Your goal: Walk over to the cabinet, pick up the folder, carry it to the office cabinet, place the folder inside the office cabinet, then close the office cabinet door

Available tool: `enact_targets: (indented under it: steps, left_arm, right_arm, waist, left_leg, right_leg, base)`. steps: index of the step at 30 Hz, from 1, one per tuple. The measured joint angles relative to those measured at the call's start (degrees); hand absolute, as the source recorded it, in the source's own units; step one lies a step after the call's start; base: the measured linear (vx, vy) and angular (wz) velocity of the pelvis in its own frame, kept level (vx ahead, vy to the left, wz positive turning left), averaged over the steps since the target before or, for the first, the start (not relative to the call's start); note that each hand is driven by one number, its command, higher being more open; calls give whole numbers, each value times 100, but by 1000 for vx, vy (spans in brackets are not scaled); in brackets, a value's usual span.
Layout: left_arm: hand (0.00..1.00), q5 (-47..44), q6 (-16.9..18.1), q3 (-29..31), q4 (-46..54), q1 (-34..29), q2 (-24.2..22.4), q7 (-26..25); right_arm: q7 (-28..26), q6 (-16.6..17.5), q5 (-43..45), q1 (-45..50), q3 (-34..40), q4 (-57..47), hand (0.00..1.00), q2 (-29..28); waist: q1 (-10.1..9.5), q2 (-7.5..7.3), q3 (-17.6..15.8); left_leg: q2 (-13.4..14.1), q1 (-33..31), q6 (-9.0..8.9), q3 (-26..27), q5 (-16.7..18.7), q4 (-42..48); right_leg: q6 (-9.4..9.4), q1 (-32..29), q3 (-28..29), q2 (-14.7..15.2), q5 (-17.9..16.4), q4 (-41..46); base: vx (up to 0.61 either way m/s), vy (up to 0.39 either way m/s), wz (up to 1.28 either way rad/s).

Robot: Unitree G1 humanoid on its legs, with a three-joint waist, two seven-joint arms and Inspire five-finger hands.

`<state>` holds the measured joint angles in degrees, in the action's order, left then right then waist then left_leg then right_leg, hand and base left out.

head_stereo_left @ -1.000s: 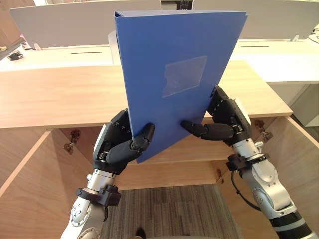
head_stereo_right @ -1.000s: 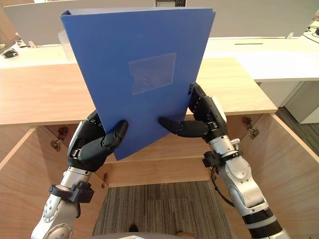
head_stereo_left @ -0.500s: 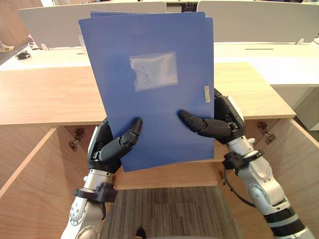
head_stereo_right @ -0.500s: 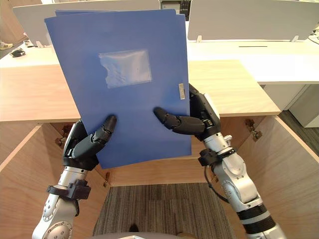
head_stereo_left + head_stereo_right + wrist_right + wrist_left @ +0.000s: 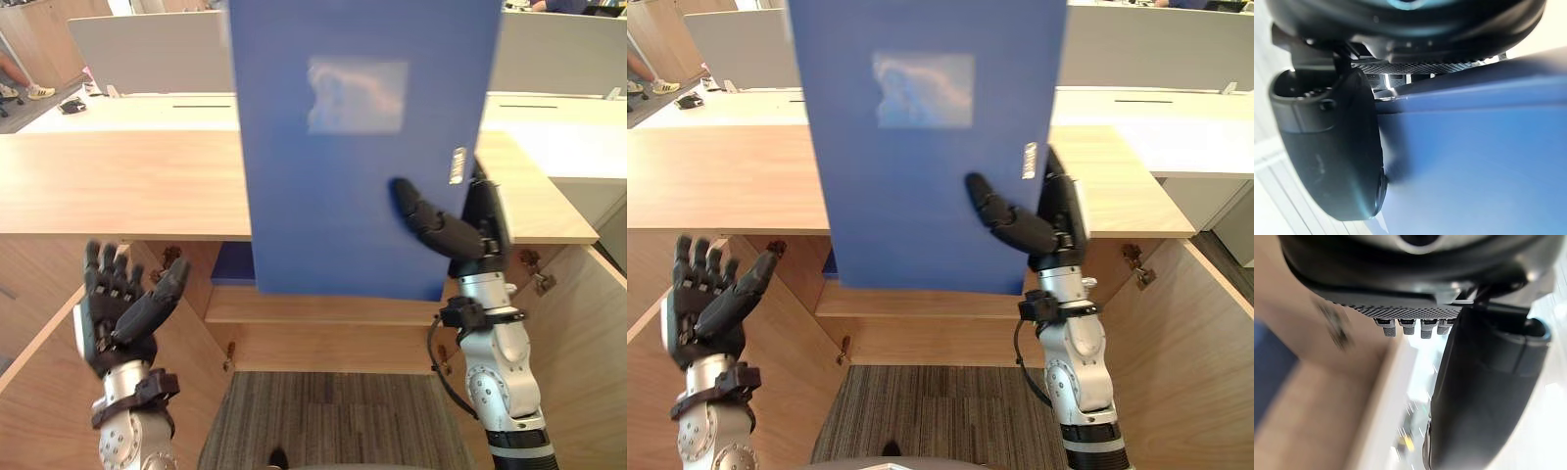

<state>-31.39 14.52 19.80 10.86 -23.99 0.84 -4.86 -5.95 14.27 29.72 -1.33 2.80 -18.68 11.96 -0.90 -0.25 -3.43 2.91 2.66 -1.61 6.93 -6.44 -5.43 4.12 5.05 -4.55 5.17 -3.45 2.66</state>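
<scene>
The folder [image 5: 343,196] is smooth blue plastic, matt with a slight sheen, with a clear glossy pocket [image 5: 358,95] and a small whitish printed label [image 5: 458,165]. Cabinet [image 5: 118,186]: pale wood grain, smooth satin finish; carpet [image 5: 323,421]: grey, ribbed, rough. Left hand [image 5: 118,313] and right hand [image 5: 456,230]: dark matt plastic.

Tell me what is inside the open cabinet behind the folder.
A wooden shelf shows, with the edge of something blue on it. The folder, pinched upright in the right hand, covers the rest of the shelf space, so anything else there is hidden.
</scene>
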Motion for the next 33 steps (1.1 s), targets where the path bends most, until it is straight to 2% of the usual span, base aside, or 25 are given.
enact_targets:
  steps: [4,8,13,15,17,21,23,27,31,33]
  left_arm:
    - [100,166,-69,5,-805,-108,-23,11]
    - [100,522,-366,-68,-2304,-55,-13,112]
    - [100,1320,-650,-121,-4547,176,22,276]
    - [100,1477,-663,-146,-5243,438,99,278]
    - [100,1696,-716,-369,-6068,1077,367,273]
    - [100,1790,-702,-535,-6292,1490,474,275]
    - [100,1790,-631,-621,-6271,1773,542,271]
    - [100,1785,-552,-796,-6261,2204,644,248]
    - [100,1722,-478,-895,-6106,2638,584,207]
    - [100,1676,-457,-884,-5841,2788,480,184]
  right_arm:
    - [-3,37,10,0,-102,-30,0,3]
    - [-53,37,7,7,-555,-30,0,17]
    - [-123,44,-94,-9,-1544,89,0,140]
    - [-151,60,-316,-203,-1917,303,0,225]
    - [-123,47,-729,-779,-2471,929,0,322]
    - [9,-184,-1455,-1166,-2942,1654,0,428]
    - [50,-212,-1992,-1255,-3146,1760,0,544]
    - [161,-224,-2283,-1623,-3200,2098,0,516]
    - [588,-349,-2170,-1849,-2403,2677,0,85]
    - [876,-378,-1743,-1942,-1876,2677,0,-153]
  waist:
    - [-8,7,12]
    - [26,-3,23]
    - [9,-15,-37]
    - [3,-41,-295]
    - [10,-88,-883]
    - [-21,-22,-1406]
    - [-56,110,-1665]
    - [-40,246,-2052]
    - [-85,342,-2176]
    - [-116,342,-2257]
  left_leg:
    - [5,-35,-2,-15,1,0]
    - [7,-116,-4,-3,2,0]
    - [27,-320,-7,76,2,35]
    - [48,-476,-21,132,19,136]
    - [94,-1148,-23,139,246,903]
    - [171,-1923,-32,106,691,2026]
    - [230,-2479,-10,80,924,2664]
    - [304,-3216,13,68,1158,3429]
    - [456,-4232,66,13,1506,4380]
    - [513,-4679,91,-7,1699,4876]
  right_leg:
    - [0,-21,-26,-4,0,-17]
    - [0,-106,-22,-4,2,-14]
    - [0,-400,54,1,3,97]
    - [-28,-650,124,5,-39,336]
    - [-63,-1268,168,40,-205,998]
    - [-75,-1927,188,57,-551,1851]
    - [-83,-2433,219,62,-743,2386]
    - [-75,-3178,289,91,-962,3119]
    - [-67,-4121,307,84,-1258,3955]
    - [-47,-4541,328,90,-1431,4417]
  base:
    - [3,-5,1]
    - [0,0,0]
    - [2,5,-8]
    - [-54,14,-14]
    - [-148,-13,-2]
    - [-174,-18,5]
    - [-151,17,-2]
    - [-113,30,-5]
    - [-61,15,-2]
    - [-37,26,-5]
